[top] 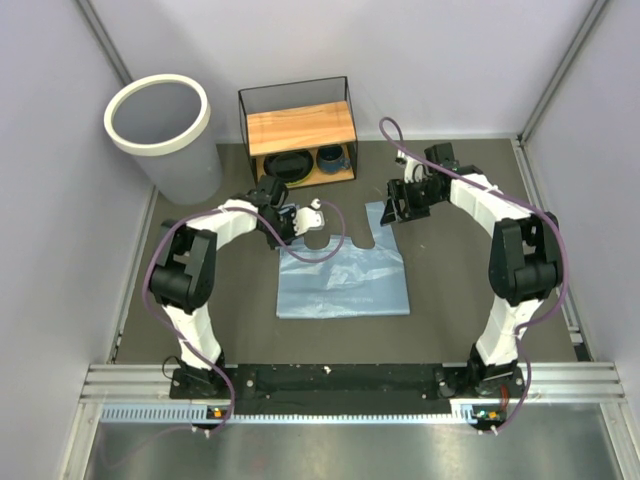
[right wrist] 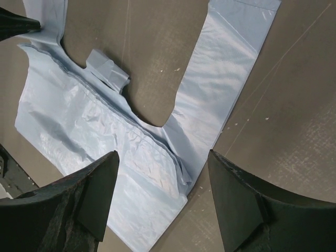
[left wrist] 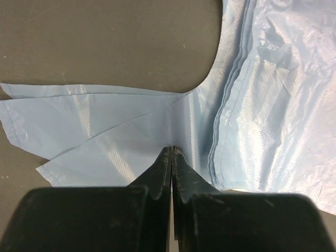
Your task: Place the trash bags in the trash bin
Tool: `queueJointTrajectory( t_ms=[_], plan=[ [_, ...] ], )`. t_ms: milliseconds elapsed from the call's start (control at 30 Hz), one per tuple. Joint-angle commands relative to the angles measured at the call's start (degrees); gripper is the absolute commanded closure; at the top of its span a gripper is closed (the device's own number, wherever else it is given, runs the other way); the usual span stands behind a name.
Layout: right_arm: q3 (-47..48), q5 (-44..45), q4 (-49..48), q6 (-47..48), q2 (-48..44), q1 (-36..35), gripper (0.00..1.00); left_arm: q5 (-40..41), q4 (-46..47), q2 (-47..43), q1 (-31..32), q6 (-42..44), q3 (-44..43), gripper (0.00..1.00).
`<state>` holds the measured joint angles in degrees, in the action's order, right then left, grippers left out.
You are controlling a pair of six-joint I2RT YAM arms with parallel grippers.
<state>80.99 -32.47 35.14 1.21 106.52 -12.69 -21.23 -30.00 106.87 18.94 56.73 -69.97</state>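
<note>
Top external view: a flat stack of trash bags [top: 342, 280], thin translucent light-blue film with a faint crinkle and glossy sheen, lies spread at the centre of the dark matte bench [top: 450, 300], its two strap handles pointing toward 12 o'clock around a U-shaped cut-out. At 10 o'clock stands the trash bin [top: 190, 172], a round tapered bucket of whitish-grey plastic topped by a thick white ring, upright and well apart from the bags. At 12 o'clock sits a black-wire-framed shelf [top: 300, 125] with a warm wooden board, and dark bowls [top: 290, 165] and a dark cup [top: 332, 158] beneath it. The left claw [left wrist: 171, 151], at the stack's 11 o'clock corner, is pinched fully together, its black tips meeting on the film where a handle strap joins the bag body; layered edges of film show just beside it in the left wrist view. The right claw [right wrist: 163, 157], at the stack's 1 o'clock corner, stands wide apart above the other strap, gripping nothing.
</note>
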Motion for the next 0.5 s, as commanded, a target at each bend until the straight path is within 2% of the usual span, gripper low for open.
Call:
queueJointTrajectory(
  t_ms=[0, 133, 233, 467],
  plan=[
    [-1.27, -2.51, -1.21, -0.68, -4.13, -0.5, 0.3, -3.89, 1.26, -4.56, 0.31, -0.3, 1.15, 1.0],
    [-2.06, -2.95, -1.21, -0.68, -4.56, -0.5, 0.3, -5.57, -2.95, -4.66, 0.31, -1.36, 0.46, 1.0],
    [-2.15, -3.48, -1.12, -0.77, -5.09, -0.5, 0.3, -3.91, -4.54, -4.04, 0.13, -3.9, 0.98, 0.99],
    [-2.07, -3.74, -0.95, -0.77, -5.89, -0.5, 0.3, -2.84, -6.83, -3.16, -2.5, -8.38, 1.16, 0.8]
  ],
)
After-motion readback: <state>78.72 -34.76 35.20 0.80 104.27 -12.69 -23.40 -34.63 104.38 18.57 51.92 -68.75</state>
